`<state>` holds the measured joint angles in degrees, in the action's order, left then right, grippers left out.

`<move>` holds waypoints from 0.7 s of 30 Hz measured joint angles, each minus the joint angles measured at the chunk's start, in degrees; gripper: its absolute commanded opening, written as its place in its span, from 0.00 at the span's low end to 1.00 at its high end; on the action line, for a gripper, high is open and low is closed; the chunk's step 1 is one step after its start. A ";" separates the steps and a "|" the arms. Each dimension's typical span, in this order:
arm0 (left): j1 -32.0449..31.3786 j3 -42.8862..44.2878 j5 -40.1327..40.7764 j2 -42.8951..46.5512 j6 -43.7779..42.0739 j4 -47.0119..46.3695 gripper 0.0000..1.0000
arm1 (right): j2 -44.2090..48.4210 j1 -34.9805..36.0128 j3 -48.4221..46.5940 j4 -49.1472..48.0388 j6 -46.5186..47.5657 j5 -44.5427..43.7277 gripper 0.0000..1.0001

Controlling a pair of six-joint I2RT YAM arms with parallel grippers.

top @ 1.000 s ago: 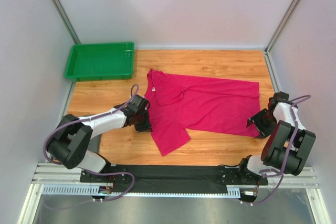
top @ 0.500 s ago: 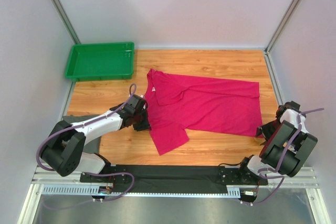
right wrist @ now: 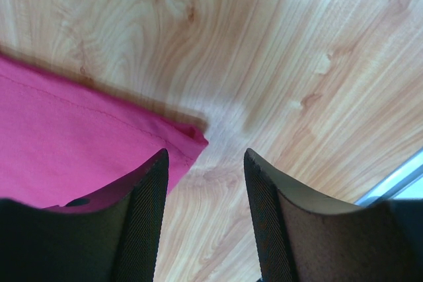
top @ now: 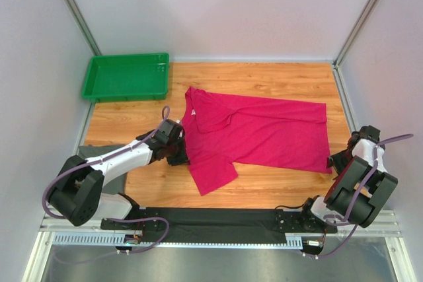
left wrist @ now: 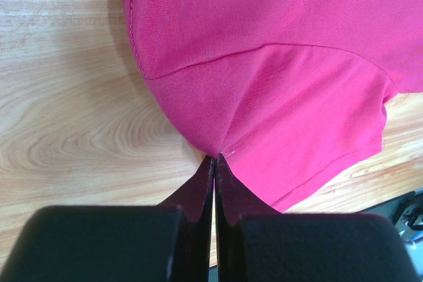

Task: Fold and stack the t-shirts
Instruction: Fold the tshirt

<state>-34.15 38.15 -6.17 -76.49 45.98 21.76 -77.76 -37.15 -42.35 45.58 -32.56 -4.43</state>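
One magenta-pink t-shirt [top: 264,130] lies mostly flat across the wooden table, neck to the left, with one sleeve pointing towards the near edge. My left gripper [top: 180,153] is shut on the shirt's left edge where the sleeve meets the body; in the left wrist view its tips [left wrist: 215,158] pinch a pulled-up peak of t-shirt fabric [left wrist: 264,64]. My right gripper [top: 336,162] is open and empty just off the shirt's near right hem corner. In the right wrist view that gripper [right wrist: 205,158] has the hem corner [right wrist: 188,135] beside its left finger.
A green plastic tray [top: 125,94] stands at the back left corner. White walls with metal posts enclose the table on three sides. A black strip and a metal rail [top: 218,219] run along the near edge between the arm bases.
My right gripper has drawn back to the right, off the shirt's hem corner. My left gripper stays pinched on the shirt while its arm has shifted slightly.
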 measured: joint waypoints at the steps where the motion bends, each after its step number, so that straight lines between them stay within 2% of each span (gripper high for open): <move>1: 0.00 0.00 -0.02 0.00 0.09 0.20 0.00 | -0.61 0.00 0.00 -0.42 -0.07 0.02 0.51; 7: 0.00 0.00 -0.17 0.39 0.42 0.46 0.00 | -4.46 0.00 -0.28 -2.75 -0.28 0.59 0.47; 9: 0.00 0.00 -0.13 0.98 0.72 0.55 0.00 | -5.05 0.00 -0.70 -2.95 -0.26 0.85 0.35; 11: 0.00 -0.13 0.04 1.75 1.18 0.50 0.00 | -5.86 0.11 -1.36 -3.23 -0.26 1.49 0.11; 12: 0.00 -0.39 0.15 2.25 1.38 0.37 0.00 | -6.25 0.20 -1.62 -3.69 -0.61 2.16 0.08; 16: 0.00 -1.62 0.50 4.00 2.16 0.31 0.00 | -6.64 0.33 -1.97 -3.89 -0.85 2.82 0.01; 21: 0.00 -2.01 0.68 6.21 2.54 0.63 0.00 | -6.47 0.33 -1.86 -3.89 -0.83 2.73 0.00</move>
<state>-34.15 36.14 -5.50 -70.28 48.51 22.39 -84.23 -36.82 -44.21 41.69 -33.39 -1.69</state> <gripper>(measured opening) 0.006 0.014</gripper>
